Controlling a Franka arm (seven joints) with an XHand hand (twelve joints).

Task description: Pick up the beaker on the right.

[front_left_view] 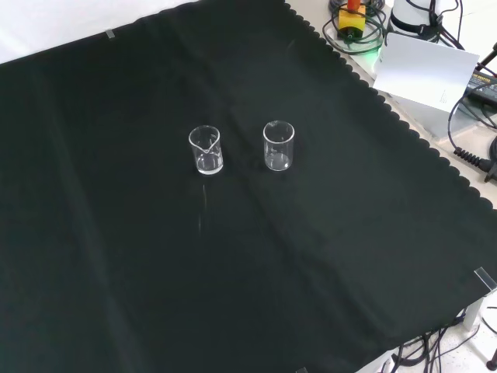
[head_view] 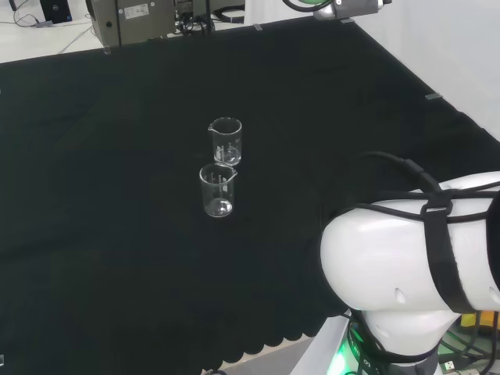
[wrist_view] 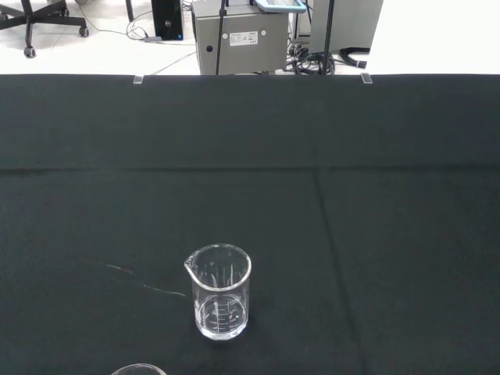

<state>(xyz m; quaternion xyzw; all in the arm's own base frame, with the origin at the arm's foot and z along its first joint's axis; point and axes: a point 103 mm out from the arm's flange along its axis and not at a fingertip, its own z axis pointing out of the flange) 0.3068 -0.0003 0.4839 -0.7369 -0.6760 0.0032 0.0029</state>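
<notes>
Two small clear glass beakers stand upright and empty on the black cloth, close together. In the head view one beaker (head_view: 225, 141) stands just behind the other beaker (head_view: 218, 191). In the front view they stand side by side: the left beaker (front_left_view: 206, 150) with its spout showing, and the right beaker (front_left_view: 279, 145). The wrist view has one beaker (wrist_view: 221, 291) in full, with its spout on its rim, and the rim of a second beaker (wrist_view: 138, 369) at the picture's edge. Nothing touches either beaker.
The arm's own white link (head_view: 414, 269) fills the head view's lower right. A grey equipment box (head_view: 137, 19) stands beyond the cloth's far edge. Cables and a white panel (front_left_view: 425, 70) lie off the cloth's scalloped edge (front_left_view: 388, 109) in the front view.
</notes>
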